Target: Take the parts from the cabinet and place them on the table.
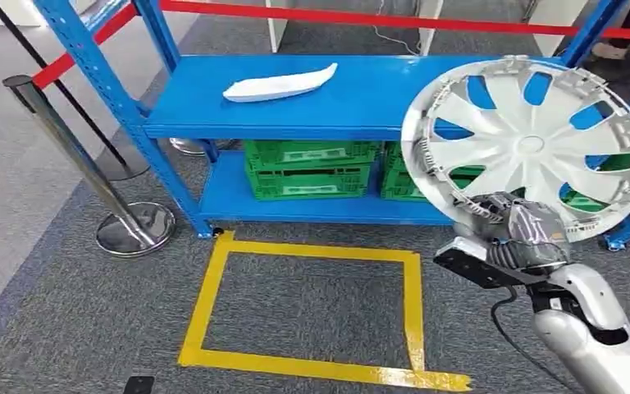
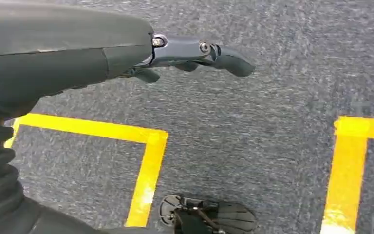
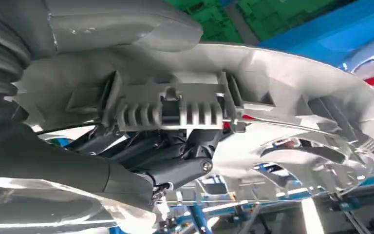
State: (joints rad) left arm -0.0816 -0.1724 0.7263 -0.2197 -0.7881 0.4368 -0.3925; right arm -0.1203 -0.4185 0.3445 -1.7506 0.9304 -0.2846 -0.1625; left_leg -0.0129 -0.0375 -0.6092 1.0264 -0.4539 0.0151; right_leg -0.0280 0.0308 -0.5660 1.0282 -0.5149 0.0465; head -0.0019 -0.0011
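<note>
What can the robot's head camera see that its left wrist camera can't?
The head view shows the blue shelf rack, a white part lying on its upper shelf, green crates on the lower shelf, a post with a red belt, and the right hand holding a big silver wheel cover by its rim. The left wrist view shows the left hand hanging over the floor with nothing in it, fingers nearly straight. Both show grey carpet and yellow tape lines.
</note>
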